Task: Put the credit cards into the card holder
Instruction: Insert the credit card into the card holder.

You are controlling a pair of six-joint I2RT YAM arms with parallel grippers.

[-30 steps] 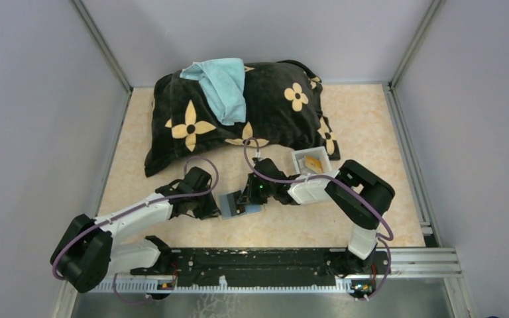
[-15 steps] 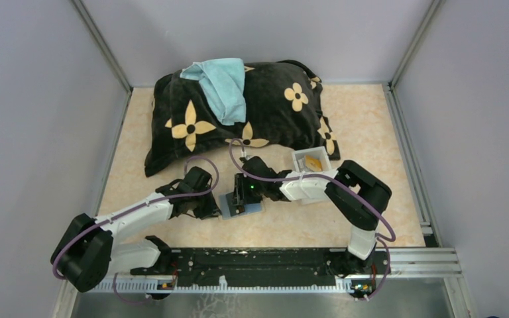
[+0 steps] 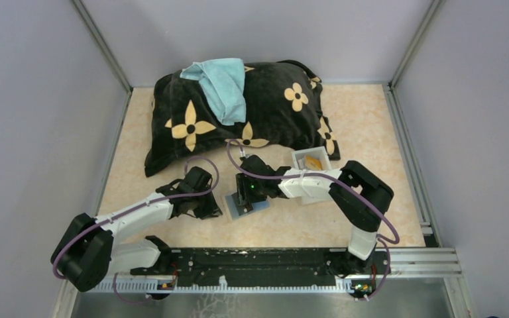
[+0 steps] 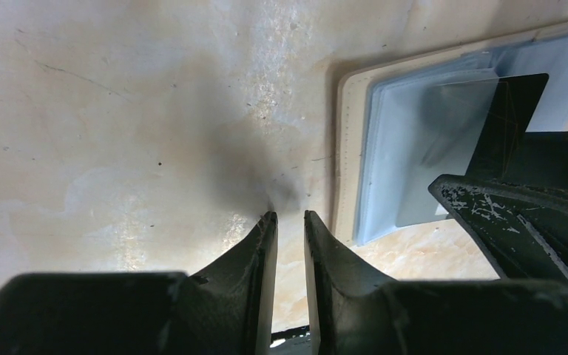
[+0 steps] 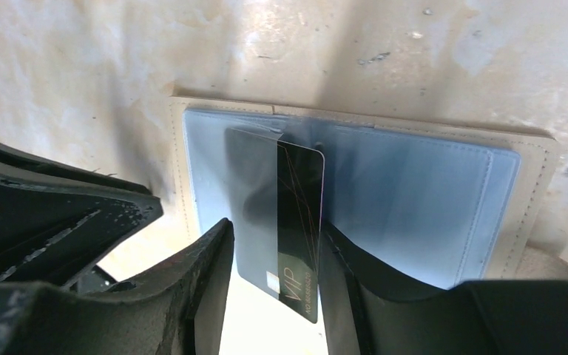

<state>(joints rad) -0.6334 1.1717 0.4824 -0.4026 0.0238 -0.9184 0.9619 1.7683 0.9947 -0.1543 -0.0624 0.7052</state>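
Spread apart at the right gripper (image 5: 277,225), jaws flanking the black credit card (image 5: 299,214), no squeeze showing. Sits part in, part out of a cloudy sleeve of the card holder (image 5: 414,200), opened flat on the counter (image 5: 81,59). Thin, stiff, slick, light: best nipped by the bare long edge, slid in gently. Barely parted and empty at the left gripper (image 4: 290,218), just beside the card holder's rim. Hard to tell how deep, blurred behind plastic.
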